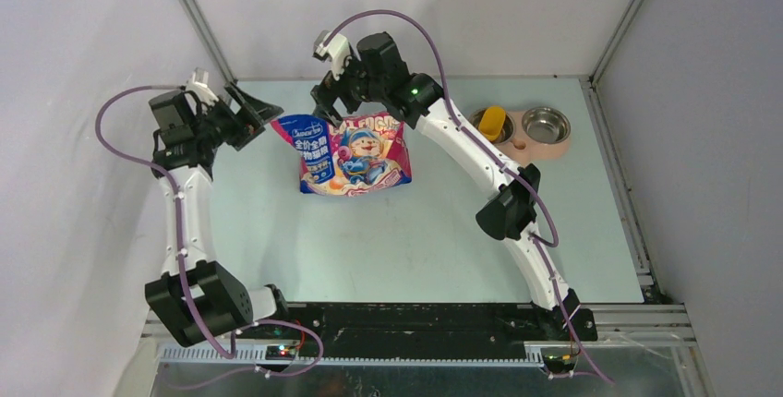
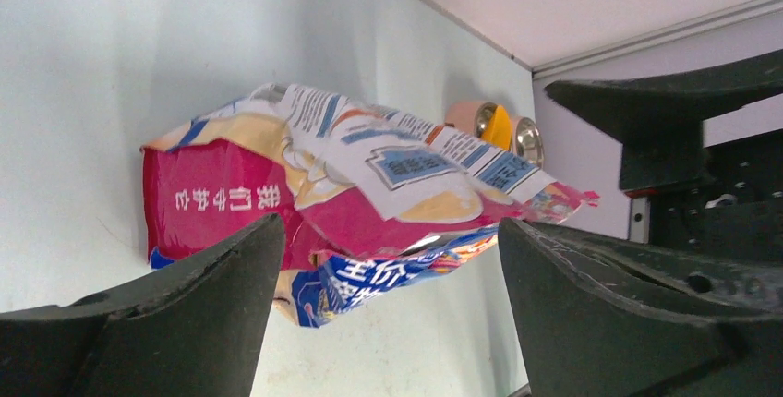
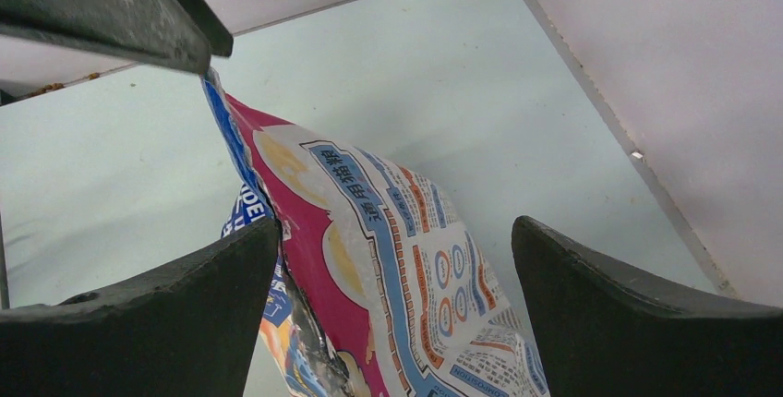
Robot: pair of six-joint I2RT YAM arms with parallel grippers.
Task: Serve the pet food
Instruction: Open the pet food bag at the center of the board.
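Left fingers (image 1: 247, 109) and right fingers (image 1: 329, 102) are spread wide, nothing held. From above, the left are seen at 9 o'clock of the bag (image 1: 355, 152), the right at 11, scoop (image 1: 492, 123) and double bowl (image 1: 519, 146) at 3. From the left wrist, the bowl is shown behind the bag; from the right wrist, only the bag is framed. Pet food cannot be made out.

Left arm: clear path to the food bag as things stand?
Likely yes. The left hand is open and faces the bag, whose near end lies just ahead with nothing between. The right hand, also open, hovers at the bag's far edge.
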